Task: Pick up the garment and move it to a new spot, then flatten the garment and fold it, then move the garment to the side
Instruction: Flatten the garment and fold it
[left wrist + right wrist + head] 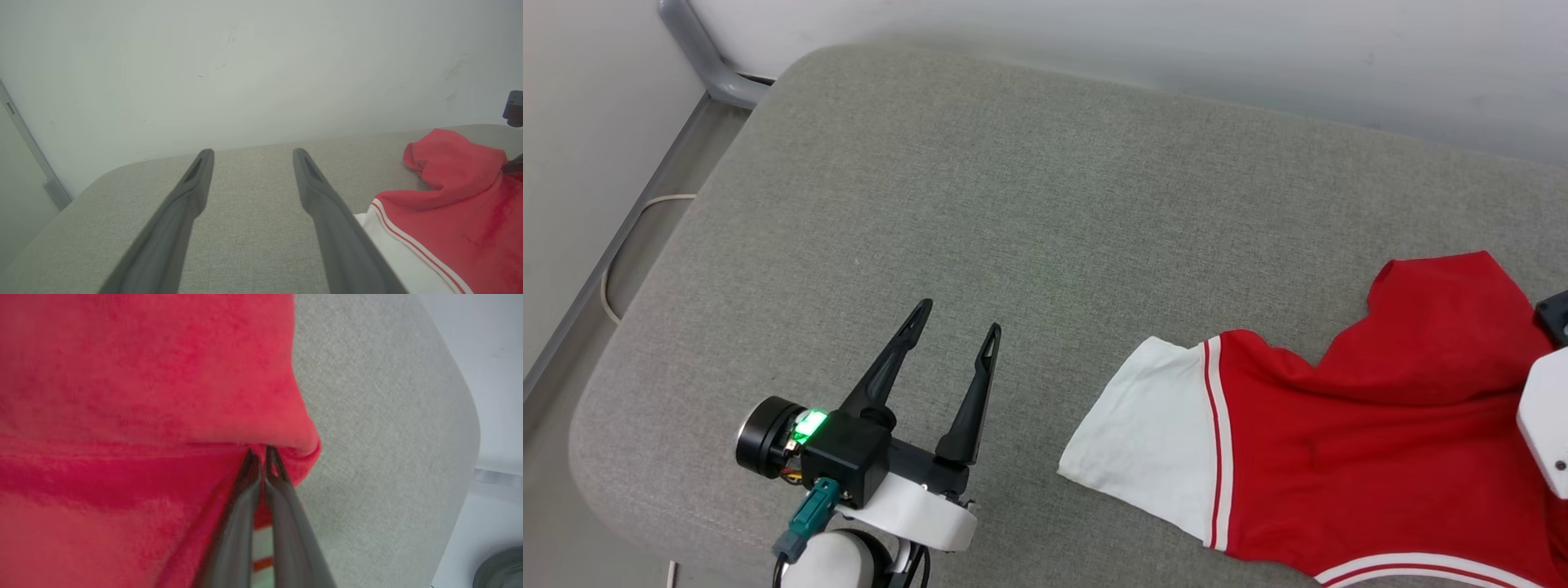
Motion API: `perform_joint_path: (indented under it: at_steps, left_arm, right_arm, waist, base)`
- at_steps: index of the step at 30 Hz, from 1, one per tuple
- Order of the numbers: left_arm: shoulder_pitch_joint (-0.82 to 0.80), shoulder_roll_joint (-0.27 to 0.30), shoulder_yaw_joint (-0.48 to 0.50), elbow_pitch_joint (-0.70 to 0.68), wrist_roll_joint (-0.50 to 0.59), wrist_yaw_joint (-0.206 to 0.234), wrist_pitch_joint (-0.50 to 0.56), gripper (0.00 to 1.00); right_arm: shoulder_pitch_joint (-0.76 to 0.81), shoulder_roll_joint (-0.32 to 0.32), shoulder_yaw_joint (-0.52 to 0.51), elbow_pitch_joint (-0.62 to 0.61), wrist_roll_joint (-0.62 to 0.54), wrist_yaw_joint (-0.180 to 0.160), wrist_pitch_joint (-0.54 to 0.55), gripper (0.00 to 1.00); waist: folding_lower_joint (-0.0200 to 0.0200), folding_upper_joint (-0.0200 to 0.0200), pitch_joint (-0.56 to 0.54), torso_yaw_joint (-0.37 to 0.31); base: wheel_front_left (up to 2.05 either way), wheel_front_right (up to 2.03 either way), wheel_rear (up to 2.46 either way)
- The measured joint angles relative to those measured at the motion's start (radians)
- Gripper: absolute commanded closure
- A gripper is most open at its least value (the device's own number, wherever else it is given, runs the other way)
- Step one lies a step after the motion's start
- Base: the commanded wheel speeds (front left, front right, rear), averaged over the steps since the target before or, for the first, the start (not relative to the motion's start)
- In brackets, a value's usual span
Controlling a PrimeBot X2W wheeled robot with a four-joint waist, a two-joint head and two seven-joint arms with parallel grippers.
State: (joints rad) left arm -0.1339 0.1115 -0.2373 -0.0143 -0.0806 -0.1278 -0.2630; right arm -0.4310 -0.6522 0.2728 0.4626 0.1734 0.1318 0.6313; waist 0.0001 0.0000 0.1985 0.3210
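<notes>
The left pincer is hovering well above the bare left part of the grey padded counter. Its jaws are standing wide apart and are holding nothing. In the left wrist view the left pincer is pointing toward the far wall, with the garment lying just beside its right finger.

The garment is lying on the right part of the counter, crumpled rather than flat. Its white sleeve is pointing left, toward the left pincer. The red body is running rightward and passing out of the head view, so the visible long axis is running left to right across the counter (the full length cannot be judged). A striped trim edge is lying on the near side, and a red flap is peaking on the far side.

The right forearm is reaching in over the cloth. In the right wrist view the right pincer is clamping narrowly on a red fold of the garment, near the cloth's edge.

Judged step: securing the garment for the lift.

Procedure:
1. Confirm the right grip is catching enough cloth before raising.
2. Bring the left pincer to the sleeve edge and pinch there.
3. Raise both sides evenly, since a one-sided lift is likely to bunch the cloth.
</notes>
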Motion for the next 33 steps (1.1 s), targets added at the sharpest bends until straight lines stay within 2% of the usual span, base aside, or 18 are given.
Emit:
perform_joint_path:
  at_steps: [1,3,11,15,22,27,33]
  left_arm:
    - [0.0,0.0,0.001,0.001,0.0,0.0,0.0,0.0]
    - [0.0,-0.001,0.004,0.004,0.0,0.0,0.0,0.0]
    - [0.002,-0.001,0.022,0.016,-0.006,-0.001,0.0,0.0]
    - [0.015,0.002,0.035,0.024,-0.021,-0.001,0.0,0.0]
    - [0.044,0.005,0.045,0.053,-0.063,-0.001,0.0,0.0]
    - [0.065,0.01,0.053,0.071,-0.096,-0.001,0.0,0.0]
    - [0.093,0.003,0.066,0.079,-0.145,-0.001,0.0,0.0]
  right_arm:
    - [-0.005,0.006,0.01,0.019,0.006,0.0,-0.013,1.0]
    - [-0.016,0.02,0.026,0.055,0.016,0.0,-0.041,0.0]
    - [-0.03,0.097,-0.017,0.096,0.103,0.0,-0.216,0.0]
    - [-0.022,0.135,-0.068,0.041,0.16,0.0,-0.316,0.0]
    - [0.072,0.188,-0.191,-0.121,0.167,0.0,-0.512,0.0]
    - [0.191,0.281,-0.297,-0.257,0.13,0.0,-0.615,0.0]
    - [0.348,0.434,-0.391,-0.386,0.064,-0.001,-0.707,0.0]
  waist:
    - [0.0,0.0,0.0,0.0]
    - [0.0,0.0,-0.002,-0.004]
    - [0.0,0.0,-0.032,-0.048]
    - [-0.0001,0.0,-0.055,-0.087]
    - [-0.0001,0.0,-0.099,-0.166]
    - [-0.0002,0.0,-0.119,-0.221]
    - [-0.0001,0.0,-0.132,-0.271]
  base:
    - [0.0,0.0,0.0]
    - [0.0,0.0,0.0]
    - [0.0,0.0,0.0]
    - [0.0,0.0,0.0]
    - [0.0,0.0,0.0]
    - [0.0,0.0,0.0]
    - [0.0,0.0,0.0]
